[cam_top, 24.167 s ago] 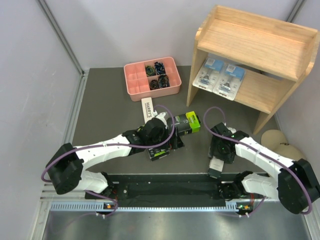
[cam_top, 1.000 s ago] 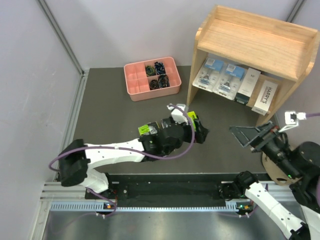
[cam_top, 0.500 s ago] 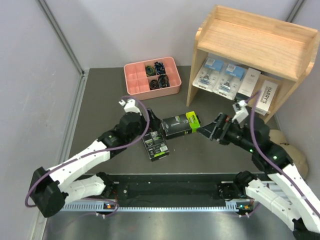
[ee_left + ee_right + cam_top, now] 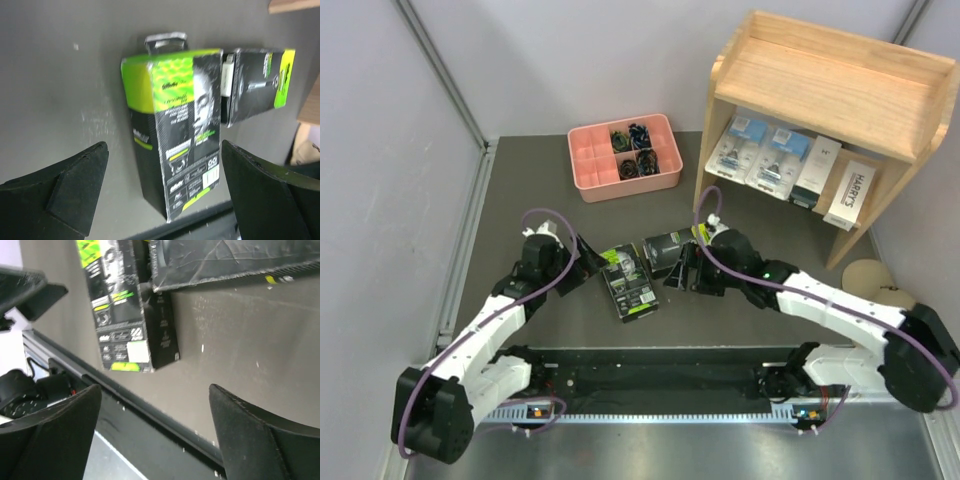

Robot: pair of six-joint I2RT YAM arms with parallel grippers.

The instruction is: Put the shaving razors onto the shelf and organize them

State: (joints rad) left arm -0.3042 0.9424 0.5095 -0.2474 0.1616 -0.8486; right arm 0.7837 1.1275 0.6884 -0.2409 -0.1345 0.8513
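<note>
Top external view: two black boxes (image 4: 630, 285) are seen lying on the counter (image 4: 540, 200) between the left pincer (image 4: 588, 262) and the right pincer (image 4: 685, 270), both spread wide and holding nothing. Blister packs (image 4: 760, 152) and white boxes (image 4: 817, 170) are ranged on the shelf (image 4: 840, 80), lower tier.

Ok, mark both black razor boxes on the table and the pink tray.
nearer black box (image 4: 628, 284), top view, middle of its printed face.
farther black box (image 4: 663, 250), top view, its dark top face.
pink tray (image 4: 625, 184), top view, its near wall.

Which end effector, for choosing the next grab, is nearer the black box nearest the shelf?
Right: right end effector beside black box; left end effector beyond the other box.
</note>
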